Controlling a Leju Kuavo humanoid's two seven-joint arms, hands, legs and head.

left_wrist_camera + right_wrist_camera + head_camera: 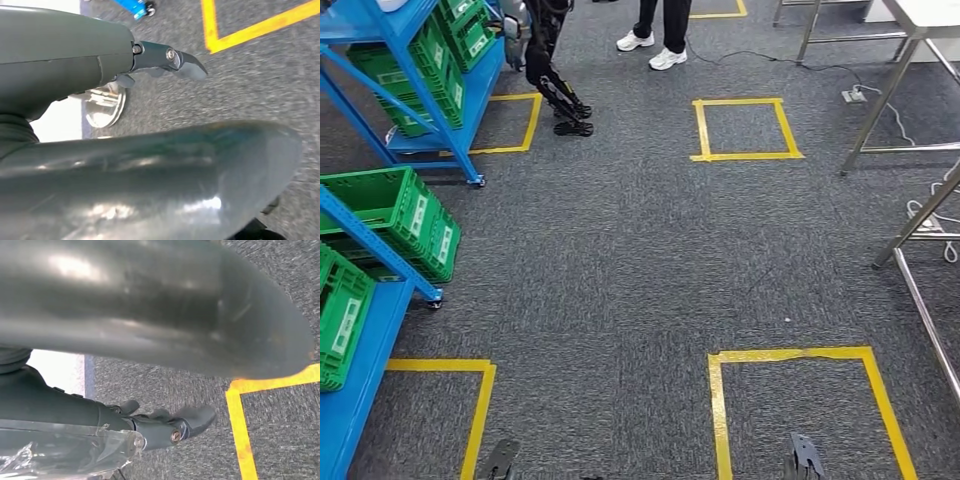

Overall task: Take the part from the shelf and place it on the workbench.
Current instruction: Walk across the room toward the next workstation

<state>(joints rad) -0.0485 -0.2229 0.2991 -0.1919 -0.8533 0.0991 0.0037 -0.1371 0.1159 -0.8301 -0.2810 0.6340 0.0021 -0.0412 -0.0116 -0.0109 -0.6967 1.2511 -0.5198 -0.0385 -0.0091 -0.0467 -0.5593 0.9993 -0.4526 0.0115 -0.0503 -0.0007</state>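
Blue shelves [365, 345] with green bins [399, 215] stand along the left. A second blue shelf [467, 95] with more green bins is farther back. My left hand [497, 462] hangs low at the bottom edge near a yellow floor square. In the left wrist view its dark fingers [170, 57] lie straight, with nothing between them and the thumb [151, 175]. My right hand [803, 458] hangs over another yellow square; its fingers [188, 420] are also stretched out and hold nothing. Crinkled clear plastic [56, 452] lies along the hand's back.
Metal-legged tables [916, 40] stand at the right, with cables [860, 95] on the grey carpet. Another dark robot [546, 60] stands at the far shelf, and a person's legs in white shoes [652, 45] are beyond. Yellow tape squares [746, 128] mark the floor.
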